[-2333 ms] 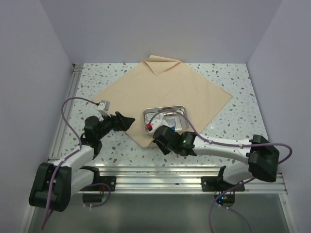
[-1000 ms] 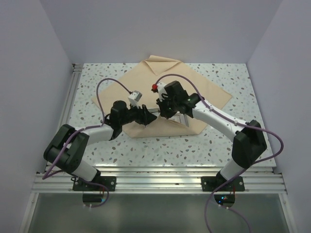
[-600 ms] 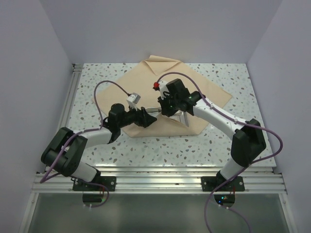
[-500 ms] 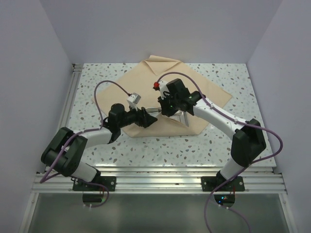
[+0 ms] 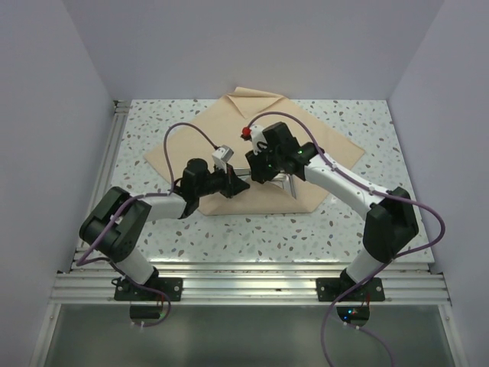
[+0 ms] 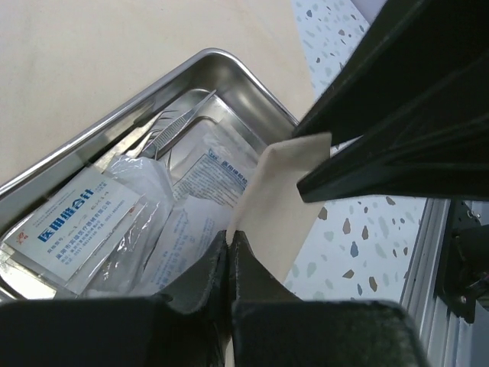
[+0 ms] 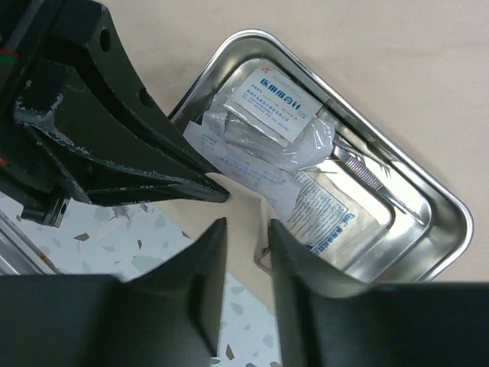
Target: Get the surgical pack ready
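The left gripper reaches in low from the left. Its two fingers are pressed together on a corner of the wrap sheet, and a beige flap stands up out of the tips, bending to the right.

Just beyond those tips and a little to their left lies the steel tray, resting on the wrap sheet. The pinched flap hangs over its near edge. Inside the tray, closest to the left gripper, white sachets with blue print overlap each other, some under clear crinkled film. Thin steel tweezers lie farther in, along the tray's far wall.

The right gripper hangs above and to the right of the left gripper's tips, very near them; I cannot tell whether the two tools touch. Its fingers stand apart, and the lifted beige corner shows in the gap below them, but whether either finger touches the cloth I cannot tell. From this tool the tray lies straight ahead of the fingertips, and the left gripper's black body fills the space to its left.

Beyond both grippers the wrap sheet spreads flat across the speckled table. Its far corner is folded back on itself.
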### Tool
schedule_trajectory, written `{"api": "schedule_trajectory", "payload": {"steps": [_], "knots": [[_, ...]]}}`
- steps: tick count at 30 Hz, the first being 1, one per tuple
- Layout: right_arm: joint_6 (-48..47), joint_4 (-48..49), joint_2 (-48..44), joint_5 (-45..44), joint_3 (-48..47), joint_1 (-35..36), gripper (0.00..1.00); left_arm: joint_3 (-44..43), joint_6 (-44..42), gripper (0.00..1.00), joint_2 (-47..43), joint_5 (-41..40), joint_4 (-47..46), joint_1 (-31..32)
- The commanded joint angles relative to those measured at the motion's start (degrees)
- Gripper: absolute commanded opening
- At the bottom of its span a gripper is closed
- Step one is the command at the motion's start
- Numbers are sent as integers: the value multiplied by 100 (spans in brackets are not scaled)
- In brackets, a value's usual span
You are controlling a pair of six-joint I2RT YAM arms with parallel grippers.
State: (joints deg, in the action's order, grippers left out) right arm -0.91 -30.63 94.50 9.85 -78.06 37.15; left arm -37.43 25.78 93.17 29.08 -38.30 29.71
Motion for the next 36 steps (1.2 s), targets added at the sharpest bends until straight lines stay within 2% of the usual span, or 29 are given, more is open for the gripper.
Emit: {"api": "schedule_trajectory", "payload": {"steps": [1, 4, 6, 10, 18, 25, 36], "knots": [[-15, 390, -115, -202, -105, -93, 39, -203, -143, 0, 70, 89, -46, 34], [46, 768, -300, -18, 177, -242, 48, -177, -143, 0, 53, 54, -63, 26], [47, 918, -335, 270, 256, -322, 48, -160, -152, 0, 44, 54, -63, 26], [214, 963, -213, 448, 239, -427, 45, -159, -152, 0, 18, 63, -72, 26], [284, 1094, -81, 702, 239, -463, 31, -159, -161, 0, -9, 72, -72, 34], [302, 989, 16, 764, 212, -489, 39, -168, -170, 0, -26, 36, -19, 26], [275, 936, 51, 712, 318, -507, 40, -168, -170, 0, -44, 19, -10, 26]]}}
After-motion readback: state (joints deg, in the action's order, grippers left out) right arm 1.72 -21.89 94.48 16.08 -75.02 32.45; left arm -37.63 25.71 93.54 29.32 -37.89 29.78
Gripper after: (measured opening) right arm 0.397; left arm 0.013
